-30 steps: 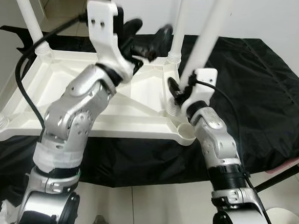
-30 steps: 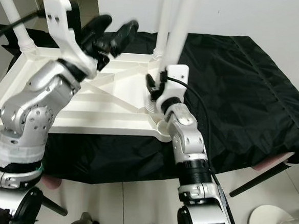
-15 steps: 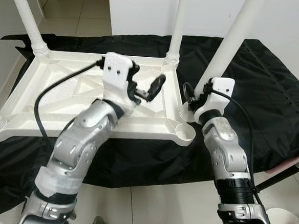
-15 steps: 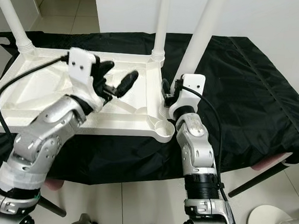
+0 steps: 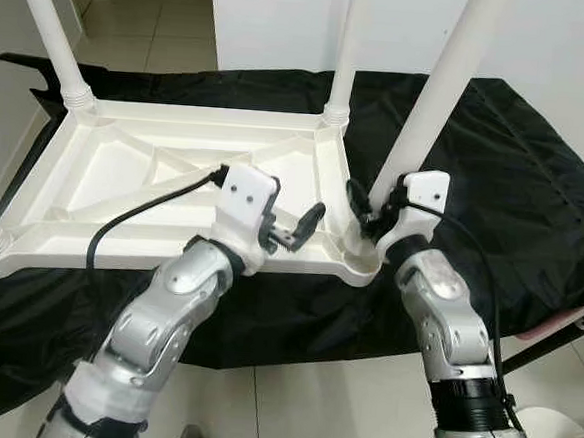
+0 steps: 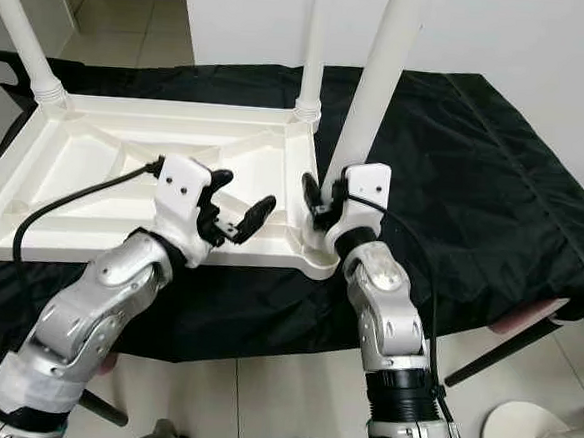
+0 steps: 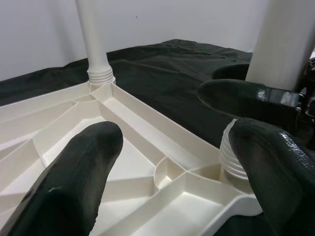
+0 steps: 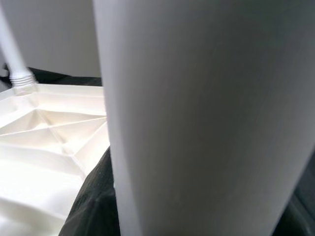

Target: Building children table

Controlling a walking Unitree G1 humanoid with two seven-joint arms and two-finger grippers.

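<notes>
Inverted white table top (image 5: 165, 170) lying on a black cloth (image 5: 516, 165), near-right leg (image 5: 436, 99) held tilted at its corner socket (image 5: 365, 256). Right gripper (image 5: 368, 206) clamps the leg's base; left gripper (image 5: 293, 227) hovers spread over the near rim. Risk: a tilted leg could cross-thread or pop out if released unseated.

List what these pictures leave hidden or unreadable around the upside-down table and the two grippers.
- Upper ends of the table legs: cut off by the top edge in both eye views.
- Near-left corner of the white tabletop: cut off by the left edge, left eye view.
- Right gripper grip on the near-right leg: the right wrist view is taken up by the leg, blurred; contact cannot be told.
- Left gripper: open, its arm covers the table rim beneath it.
</notes>
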